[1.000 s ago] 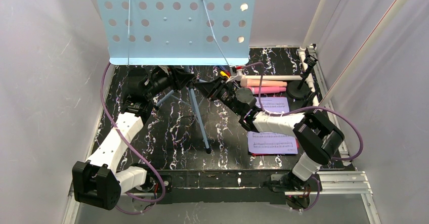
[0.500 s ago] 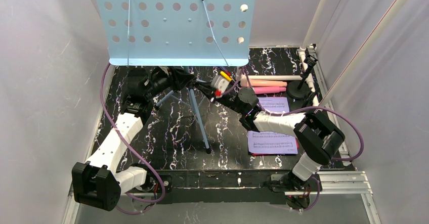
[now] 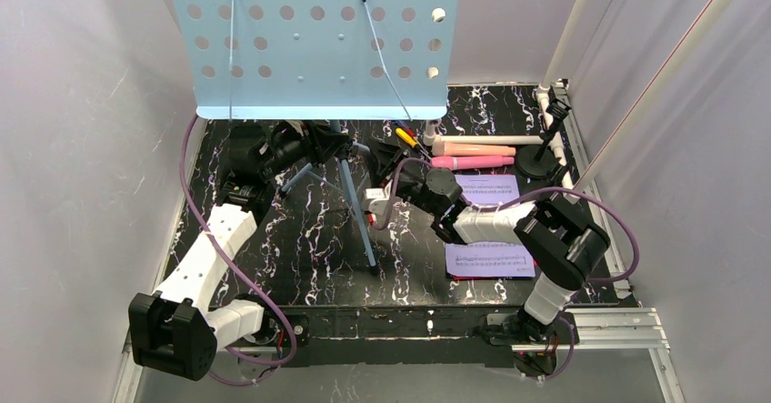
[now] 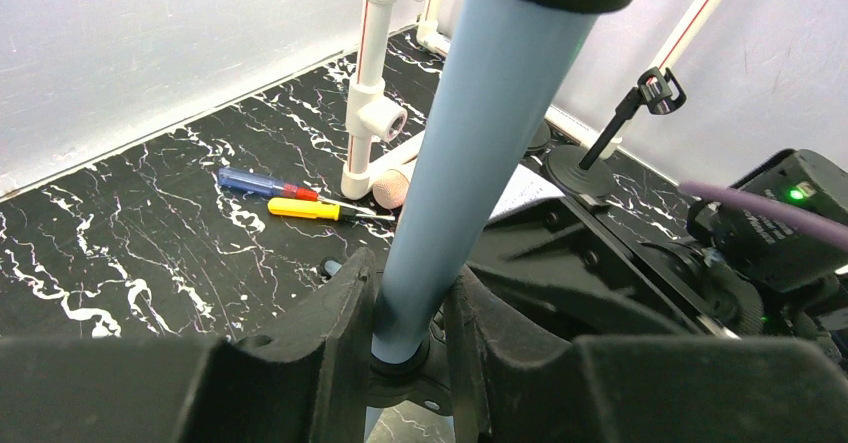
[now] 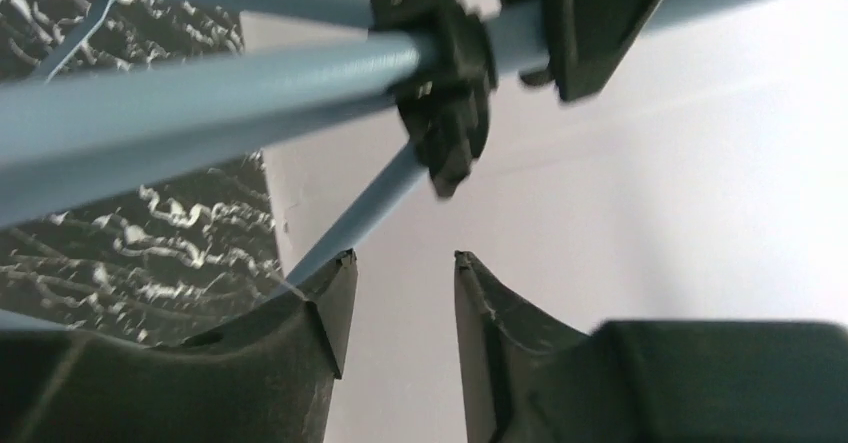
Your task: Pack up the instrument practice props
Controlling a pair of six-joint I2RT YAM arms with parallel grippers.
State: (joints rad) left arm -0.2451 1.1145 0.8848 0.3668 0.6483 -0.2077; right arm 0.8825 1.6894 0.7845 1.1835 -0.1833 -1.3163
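Note:
The pale-blue perforated music rack (image 3: 318, 39) stands at the back on tripod legs (image 3: 356, 207). My left gripper (image 4: 410, 273) is shut on its blue pole (image 4: 480, 143) just above the black leg hub. In the top view it sits under the rack's shelf (image 3: 320, 144). My right gripper (image 5: 403, 258) is open and holds nothing. It points at the leg hub (image 5: 445, 93) from just right of the pole (image 3: 377, 156). Beige (image 3: 473, 149) and pink (image 3: 473, 162) microphones lie at the back right. Lavender pages (image 3: 486, 187) (image 3: 488, 257) lie near them, by a black holder (image 3: 538, 159).
Yellow and blue screwdrivers (image 4: 300, 208) lie beside the white PVC pipe frame (image 4: 370, 93) at the back. White walls close in the black marbled table (image 3: 273, 239) on the left, back and right. The front tripod leg reaches toward the near edge.
The right wrist has rolled over, so its camera now hangs below it beside the tripod leg. The left gripper and the rack have not moved.

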